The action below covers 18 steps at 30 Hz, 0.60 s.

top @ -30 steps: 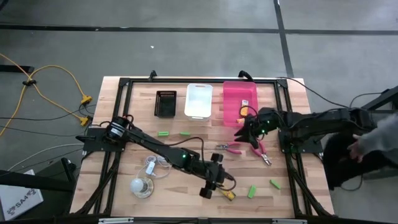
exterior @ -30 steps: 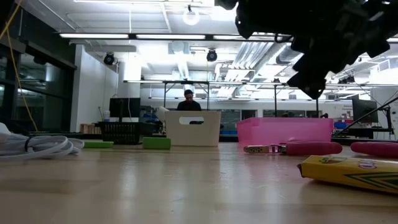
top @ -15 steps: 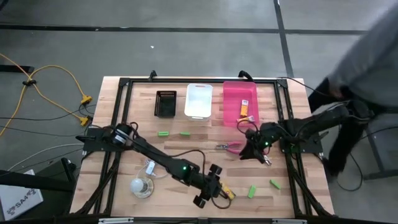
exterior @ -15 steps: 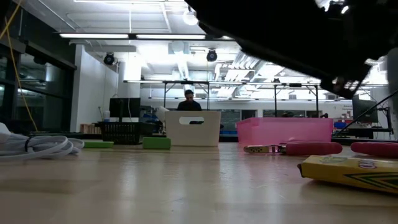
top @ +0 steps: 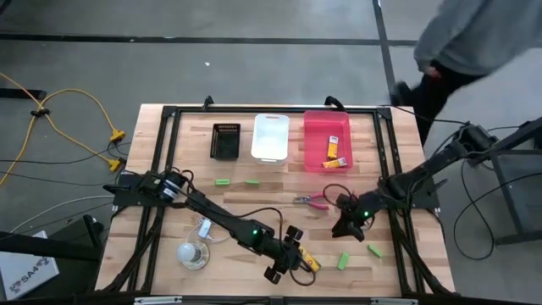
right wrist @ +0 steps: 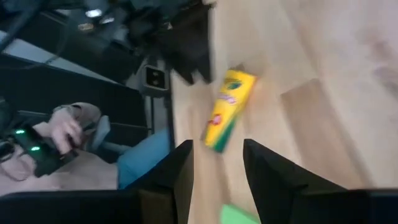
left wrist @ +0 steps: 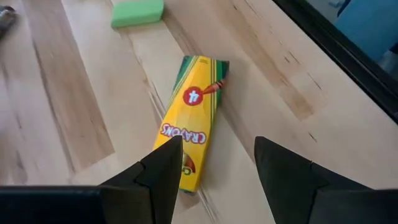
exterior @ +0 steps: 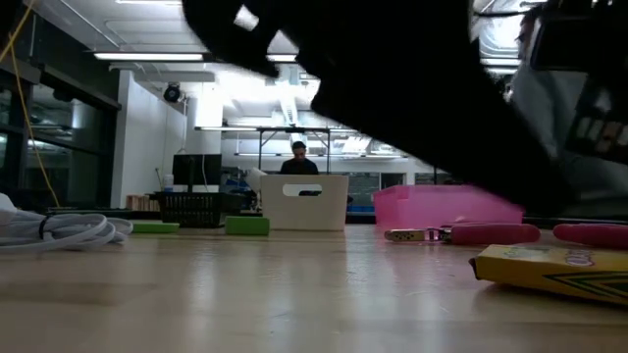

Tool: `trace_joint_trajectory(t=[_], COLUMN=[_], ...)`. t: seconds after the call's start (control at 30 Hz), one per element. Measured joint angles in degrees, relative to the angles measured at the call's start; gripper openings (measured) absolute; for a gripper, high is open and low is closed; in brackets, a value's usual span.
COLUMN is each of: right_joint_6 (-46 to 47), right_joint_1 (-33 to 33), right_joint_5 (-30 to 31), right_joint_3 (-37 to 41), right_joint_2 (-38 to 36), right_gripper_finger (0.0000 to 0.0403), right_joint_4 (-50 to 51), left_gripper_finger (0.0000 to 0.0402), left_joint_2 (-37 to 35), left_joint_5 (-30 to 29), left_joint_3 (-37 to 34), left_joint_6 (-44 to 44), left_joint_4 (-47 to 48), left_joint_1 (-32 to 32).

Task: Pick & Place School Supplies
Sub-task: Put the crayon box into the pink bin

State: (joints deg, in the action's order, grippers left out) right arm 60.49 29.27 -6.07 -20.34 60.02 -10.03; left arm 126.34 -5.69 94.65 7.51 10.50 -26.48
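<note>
Yellow cardboard crayon box (left wrist: 193,134) lies flat on the wooden table (left wrist: 74,112) near its front edge, right under the left gripper (left wrist: 217,171), fingers spread. Looks light, stiff, a bit slick; I'd pinch its long sides. Right gripper (right wrist: 216,165) hovers spread, empty.

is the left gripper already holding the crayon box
No, in the left wrist view the left gripper stands open, and the crayon box lies flat on the table ahead.

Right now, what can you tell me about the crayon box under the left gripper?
The crayon box is a slim yellow carton with green ends and red "CRAYONS" lettering, apparently cardboard. It lies flat on the wooden table, near its front edge. The left gripper hovers open over its near end, not visibly touching it.
</note>
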Motion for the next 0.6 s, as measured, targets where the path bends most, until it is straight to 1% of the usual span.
trace_joint_trajectory(t=[0.2,0.33,0.53,0.6], right_joint_6=[2.9,4.4,5.3,5.8], right_joint_1=[6.5,8.8,11.1,11.6], right_joint_5=[3.1,3.4,4.5,4.6], right_joint_3=[0.0,0.0,0.0,0.0], right_joint_2=[8.2,14.4,21.9,23.6], right_gripper_finger=[0.0128,0.0128,0.0128,0.0128], right_joint_4=[-14.1,-23.1,-31.0,-33.4], left_gripper_finger=[0.0192,0.0192,0.0192,0.0192], left_joint_2=[0.1,0.1,1.2,1.3], left_joint_5=[0.0,-0.2,-0.7,-1.0], left_joint_3=[0.0,0.0,0.0,0.0], left_joint_6=[-0.9,-0.9,-0.3,-1.7], left_joint_4=[0.1,-0.8,-1.0,-0.9], left_joint_1=[0.5,0.5,0.6,0.9])
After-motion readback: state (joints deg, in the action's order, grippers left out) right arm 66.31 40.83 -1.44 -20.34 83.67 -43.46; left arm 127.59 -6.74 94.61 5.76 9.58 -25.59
